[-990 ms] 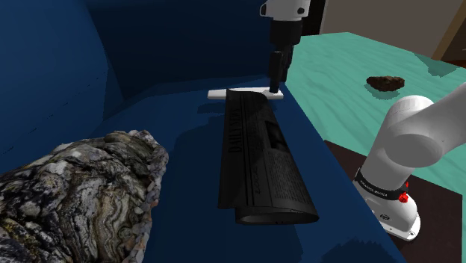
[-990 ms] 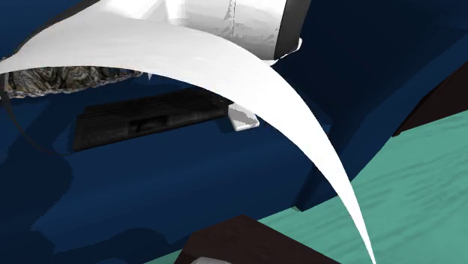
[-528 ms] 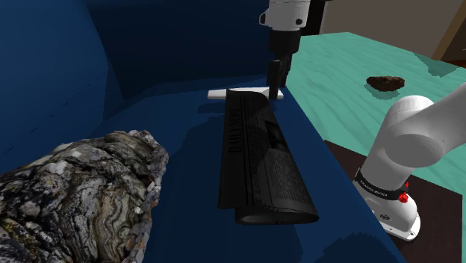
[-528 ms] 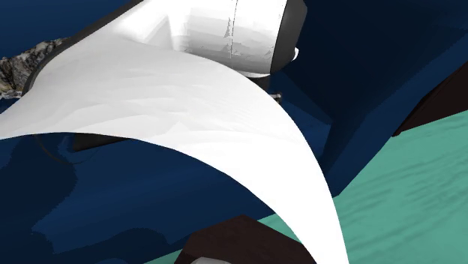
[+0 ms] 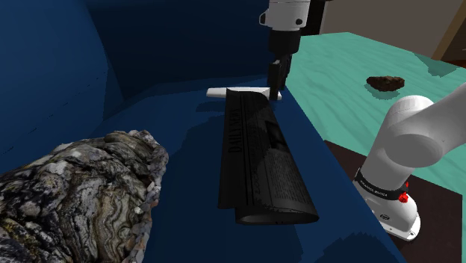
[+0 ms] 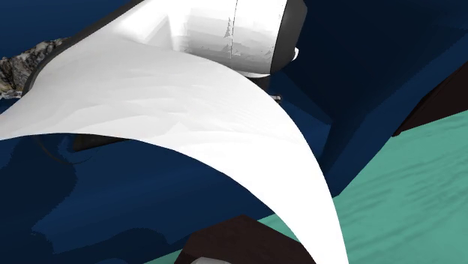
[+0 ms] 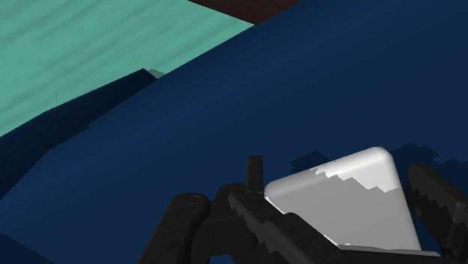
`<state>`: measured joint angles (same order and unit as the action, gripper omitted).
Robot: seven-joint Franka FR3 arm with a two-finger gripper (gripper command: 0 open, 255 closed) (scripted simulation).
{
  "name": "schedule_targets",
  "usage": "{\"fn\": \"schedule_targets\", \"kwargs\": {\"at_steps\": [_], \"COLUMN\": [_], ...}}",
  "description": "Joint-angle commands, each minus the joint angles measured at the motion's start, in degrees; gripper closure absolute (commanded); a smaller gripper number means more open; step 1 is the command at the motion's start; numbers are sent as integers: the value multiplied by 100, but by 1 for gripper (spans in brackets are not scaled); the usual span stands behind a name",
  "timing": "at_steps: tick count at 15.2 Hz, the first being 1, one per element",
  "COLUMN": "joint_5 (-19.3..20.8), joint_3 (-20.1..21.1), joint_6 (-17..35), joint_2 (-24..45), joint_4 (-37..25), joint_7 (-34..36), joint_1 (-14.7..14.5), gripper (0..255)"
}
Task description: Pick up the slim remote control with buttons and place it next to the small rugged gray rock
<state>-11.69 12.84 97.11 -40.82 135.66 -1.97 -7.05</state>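
Where the newspaper (image 5: 258, 161) ends, the tool (image 5: 275, 86) clasps the white remote (image 7: 341, 206).

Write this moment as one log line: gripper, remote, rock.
gripper: shut on remote | remote: at far end of newspaper | rock: shoulder view's lower left, apart from remote

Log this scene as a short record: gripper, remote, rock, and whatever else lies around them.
grip: gripper shut on one end of the remote
remote look: slim, plain white, lying crosswise at the far end of the newspaper
target: rock, grey and rugged, at the shoulder view's lower left
gap: remote and rock are well apart, so the placing is not yet done
support: dark blue surface under rock and newspaper
beyond: teal floor with a brown lump on it
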Motion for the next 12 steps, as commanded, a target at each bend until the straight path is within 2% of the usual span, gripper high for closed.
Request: {"fn": "schedule_targets", "kwargs": {"at_steps": [1, 6, 12], "joint_5": [-1, -1, 51], "joint_3": [1, 1, -49], "joint_6": [1, 2, -429], "joint_2": [2, 2, 87], "joint_4": [1, 2, -515], "joint_7": [0, 0, 39], "joint_1": [0, -1, 23], "gripper": [255, 255, 255]}}
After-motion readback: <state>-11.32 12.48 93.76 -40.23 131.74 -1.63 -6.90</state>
